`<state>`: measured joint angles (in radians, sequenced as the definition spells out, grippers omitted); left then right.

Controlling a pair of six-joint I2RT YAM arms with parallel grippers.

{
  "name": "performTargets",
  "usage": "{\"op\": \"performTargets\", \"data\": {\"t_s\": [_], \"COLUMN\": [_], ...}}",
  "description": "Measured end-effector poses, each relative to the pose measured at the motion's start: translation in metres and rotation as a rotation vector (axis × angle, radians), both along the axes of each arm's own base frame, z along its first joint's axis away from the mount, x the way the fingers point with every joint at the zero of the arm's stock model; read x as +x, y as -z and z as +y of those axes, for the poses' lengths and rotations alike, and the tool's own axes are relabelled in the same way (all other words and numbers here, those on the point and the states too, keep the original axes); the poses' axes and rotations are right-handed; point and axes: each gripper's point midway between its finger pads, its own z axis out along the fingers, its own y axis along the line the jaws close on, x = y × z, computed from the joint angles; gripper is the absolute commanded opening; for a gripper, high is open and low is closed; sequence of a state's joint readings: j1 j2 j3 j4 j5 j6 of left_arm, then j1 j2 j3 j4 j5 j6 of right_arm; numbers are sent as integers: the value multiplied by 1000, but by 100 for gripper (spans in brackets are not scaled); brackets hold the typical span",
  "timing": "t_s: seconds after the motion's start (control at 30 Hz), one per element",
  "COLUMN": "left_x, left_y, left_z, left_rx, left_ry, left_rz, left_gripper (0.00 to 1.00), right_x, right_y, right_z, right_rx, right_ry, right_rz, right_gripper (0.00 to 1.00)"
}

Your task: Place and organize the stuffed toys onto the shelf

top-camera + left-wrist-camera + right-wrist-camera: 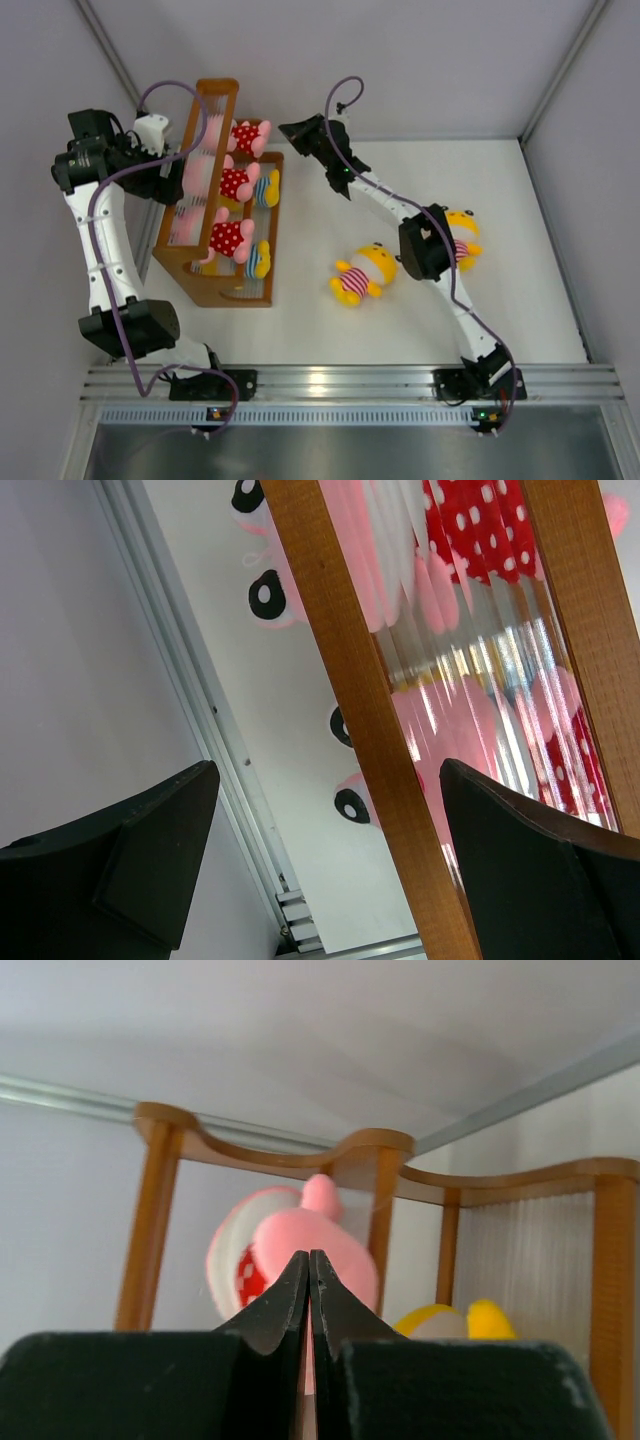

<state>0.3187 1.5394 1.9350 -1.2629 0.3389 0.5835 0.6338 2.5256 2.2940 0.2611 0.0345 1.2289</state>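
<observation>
The brown stepped shelf (222, 285) stands at the left. On it lie three pink-headed stuffed toys in red dotted outfits (232, 238) and two yellow-headed ones in blue stripes (265, 188). Two more yellow-headed toys lie on the table: one in pink stripes (365, 273), the other (465, 222) half hidden under the right arm. My right gripper (292, 130) hovers by the shelf's far right end, shut and empty, its tips (309, 1256) in front of a pink toy (350, 1255). My left gripper (330, 810) is open at the shelf's left side, a wooden rail (365, 670) running between its fingers.
Grey walls close in the white table on the left, back and right. An aluminium rail (350, 382) runs along the near edge by the arm bases. The right arm's forearm (425, 240) stretches diagonally over the table's middle right.
</observation>
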Motion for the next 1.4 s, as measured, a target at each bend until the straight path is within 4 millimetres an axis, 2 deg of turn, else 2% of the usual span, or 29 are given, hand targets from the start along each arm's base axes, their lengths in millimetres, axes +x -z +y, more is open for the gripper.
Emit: {"op": "performTargets", "data": {"t_s": [0.13,0.23,0.37,0.73,0.93,1.0,1.1,1.13,1.2,1.23,1.33,1.4], "left_x": [0,0,0,0,0,0,0,0,-1,-1,-2,-2], "left_y": [0,0,0,0,0,0,0,0,0,0,-1,-1], "left_z": [0,0,0,0,0,0,0,0,0,0,0,0], "left_rx": [0,0,0,0,-2,-2,-1,0,1,1,4,6], "left_ry": [0,0,0,0,1,2,1,1,0,0,-2,-3], "left_rz": [0,0,0,0,-1,-1,-2,-2,-3,-4,-6,-7], "left_gripper": [98,98,98,98,98,98,98,98,98,98,98,98], "right_x": [7,11,11,-13,-24,-25,-24,-23,-20,-19,-23,-27], "right_y": [39,53,50,31,30,30,32,32,43,47,60,54], "right_z": [3,10,23,58,69,71,69,68,60,55,33,13], "right_rx": [16,37,78,130,127,124,112,102,55,23,-97,-174], "right_ry": [12,13,1,-49,-71,-74,-77,-75,-69,-64,-52,-36], "right_rz": [79,106,91,42,31,29,23,19,31,38,79,85], "right_gripper": [0,0,0,0,0,5,20,30,42,50,60,64]}}
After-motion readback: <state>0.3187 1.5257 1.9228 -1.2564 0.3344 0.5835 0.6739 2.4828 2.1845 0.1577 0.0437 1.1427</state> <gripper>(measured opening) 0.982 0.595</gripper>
